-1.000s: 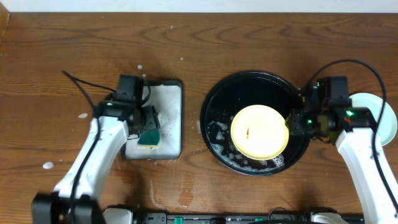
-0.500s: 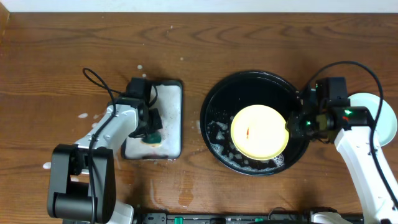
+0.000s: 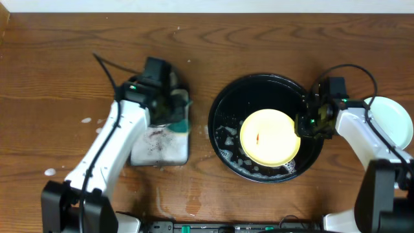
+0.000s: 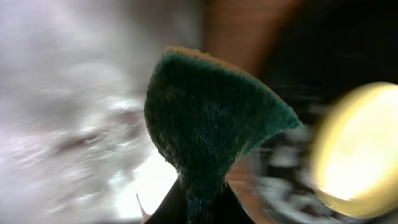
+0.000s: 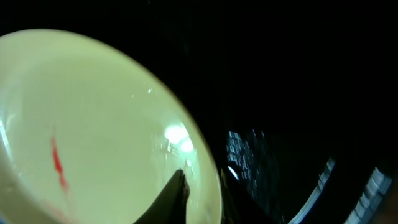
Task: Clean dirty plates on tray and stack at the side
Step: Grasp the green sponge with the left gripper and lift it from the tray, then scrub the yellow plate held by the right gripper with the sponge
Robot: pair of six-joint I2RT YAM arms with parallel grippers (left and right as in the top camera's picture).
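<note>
A yellow plate (image 3: 270, 136) with a small red smear lies in the round black tray (image 3: 259, 87); in the right wrist view the plate (image 5: 93, 124) fills the left side. My right gripper (image 3: 302, 125) sits at the plate's right rim. One finger (image 5: 174, 193) rests on top and the other is under the edge, so the right gripper (image 5: 202, 196) is closing on the rim. My left gripper (image 3: 176, 111) is shut on a green sponge (image 4: 211, 118), held above the right edge of the soapy tray (image 3: 158, 145). A pale mint plate (image 3: 391, 123) rests on the wood at the far right.
White foam (image 3: 229, 145) lies in the black tray's lower left. Reddish stains mark the soapy tray's white surface. Water drops dot the wood (image 3: 194, 207) near the front and left. The right arm's cable loops above the mint plate.
The left gripper closed on the sponge, lifted it off the soapy tray and carried it right toward the black tray. The right jaws narrowed onto the yellow plate's rim.
</note>
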